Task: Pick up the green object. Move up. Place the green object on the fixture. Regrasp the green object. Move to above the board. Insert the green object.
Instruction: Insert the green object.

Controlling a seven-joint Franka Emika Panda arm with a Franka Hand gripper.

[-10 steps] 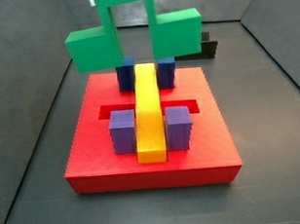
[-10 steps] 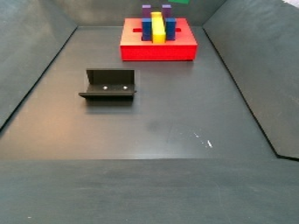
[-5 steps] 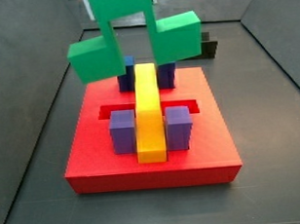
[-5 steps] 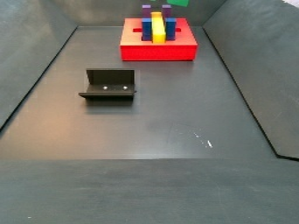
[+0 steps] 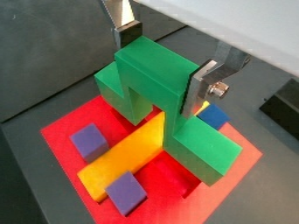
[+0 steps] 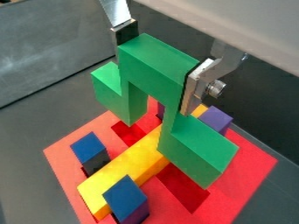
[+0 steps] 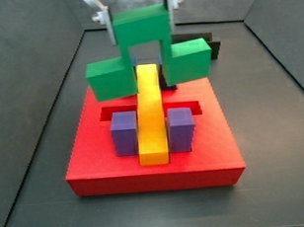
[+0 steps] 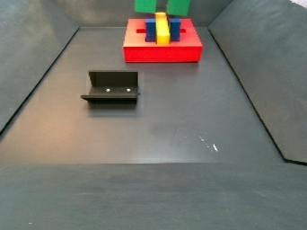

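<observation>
The gripper [image 7: 137, 10] hangs over the far half of the board [image 7: 106, 169], its fingers [image 5: 205, 80] clenched on the raised middle of the green object [image 7: 139, 53]. In both wrist views the silver plates press flat against opposite faces of that raised block, and the piece's two lower ends spread out to either side below them.

In a side view the green object straddles the yellow bar [image 7: 148, 111] crosswise, one end at 9 o'clock of the bar and the other at 3 o'clock, covering the far end of the board. Whether its ends already touch the red surface cannot be told. The two purple blocks [image 7: 125, 133] flank the bar nearer the camera. In a wrist view a blue block [image 6: 87, 150] shows just beside the bar, close under one green end.

In a side view the fixture [image 8: 111, 88] stands alone on the dark floor [image 8: 168, 135], well apart from the board [image 8: 164, 52], at about 7 o'clock from it. The green object [image 8: 162, 5] shows there only at the frame's top edge.
</observation>
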